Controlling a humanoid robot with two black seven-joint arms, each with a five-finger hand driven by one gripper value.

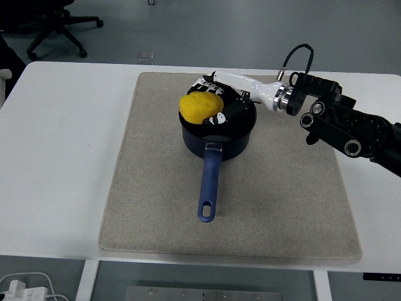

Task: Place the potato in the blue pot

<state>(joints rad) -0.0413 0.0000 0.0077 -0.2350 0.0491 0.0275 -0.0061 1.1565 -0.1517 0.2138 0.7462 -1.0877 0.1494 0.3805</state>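
The yellow potato is held in my right hand, whose fingers wrap it from behind and below. It sits over the left part of the blue pot's opening, low at the rim. The pot stands on the beige mat with its blue handle pointing toward the near edge. My right arm reaches in from the right edge. The pot's inside is mostly hidden by the hand and potato.
The mat lies on the white table. An office chair stands on the floor beyond the far left corner. White cables lie below the table's near left edge.
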